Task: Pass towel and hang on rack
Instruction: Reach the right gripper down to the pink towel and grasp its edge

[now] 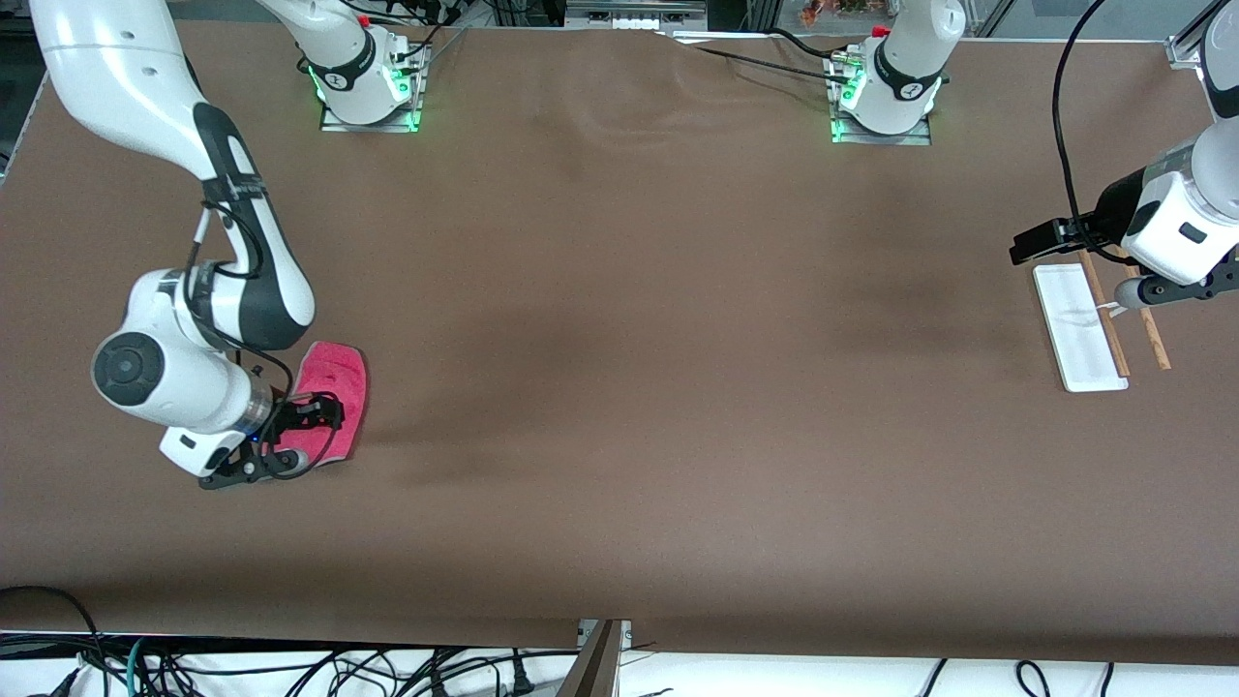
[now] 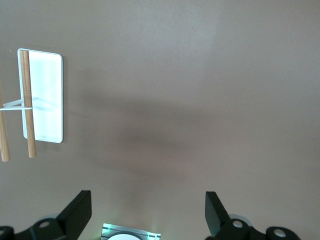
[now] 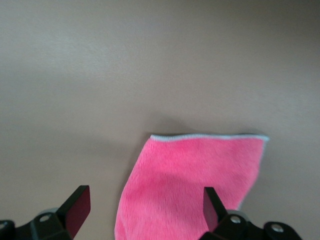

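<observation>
Towel [image 1: 334,387]: pink-red fluffy cloth with a pale stitched edge, lying flat on the table [image 1: 619,387] at the lower left of the front view, toward the right arm's end. Judged light, soft and floppy; it should drape and sag from any single pinch, and the pile should give the fingers fair purchase. Best hold is probably a bunched fold near one edge or corner, so that enough cloth hangs free for the handover.

Right gripper [image 1: 290,431]: low over the part of the towel nearer the front camera, fingers spread wide and holding nothing. In the right wrist view the towel [image 3: 195,185] fills the lower middle of the frame between the two fingertips [image 3: 77,205].

Rack [image 1: 1099,324]: white base and two thin brown rods, at the right edge of the front view, well apart from the towel (nearly the whole table lies between them).

Left gripper [image 2: 147,212]: waiting over the table beside the rack, fingers wide, empty. In the left wrist view the rack [image 2: 42,100] shows at the upper left.

Status: towel not yet lifted.
</observation>
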You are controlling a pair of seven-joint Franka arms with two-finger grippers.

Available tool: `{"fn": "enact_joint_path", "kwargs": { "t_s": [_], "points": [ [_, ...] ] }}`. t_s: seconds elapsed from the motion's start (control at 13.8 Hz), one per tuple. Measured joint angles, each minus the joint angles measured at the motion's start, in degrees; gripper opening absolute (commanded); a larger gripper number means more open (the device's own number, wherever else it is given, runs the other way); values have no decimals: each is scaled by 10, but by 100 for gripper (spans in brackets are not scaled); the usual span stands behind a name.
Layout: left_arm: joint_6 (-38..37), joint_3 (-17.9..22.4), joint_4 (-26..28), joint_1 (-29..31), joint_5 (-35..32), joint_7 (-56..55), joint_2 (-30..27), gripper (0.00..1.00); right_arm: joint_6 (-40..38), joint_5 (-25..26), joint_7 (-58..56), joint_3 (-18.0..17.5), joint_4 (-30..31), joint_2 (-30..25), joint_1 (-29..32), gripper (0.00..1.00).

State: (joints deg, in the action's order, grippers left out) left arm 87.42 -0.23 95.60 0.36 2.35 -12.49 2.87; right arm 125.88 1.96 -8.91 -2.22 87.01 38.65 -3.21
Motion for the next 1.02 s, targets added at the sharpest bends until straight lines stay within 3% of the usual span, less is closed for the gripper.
{"fn": "enact_joint_path", "kwargs": {
  "t_s": [0.29, 0.73, 0.87, 1.02],
  "points": [
    [0, 0, 0, 1, 0, 0, 0, 100, 34, 0, 0, 0, -1, 46, 0, 100],
    [0, 0, 0, 1, 0, 0, 0, 100, 47, 0, 38, 1, -1, 65, -1, 97],
    [0, 0, 0, 1, 0, 0, 0, 100, 56, 0, 44, 0, -1, 69, -2, 83],
    [0, 0, 0, 1, 0, 0, 0, 100, 59, 0, 45, 0, -1, 72, -2, 59]
  ]
}}
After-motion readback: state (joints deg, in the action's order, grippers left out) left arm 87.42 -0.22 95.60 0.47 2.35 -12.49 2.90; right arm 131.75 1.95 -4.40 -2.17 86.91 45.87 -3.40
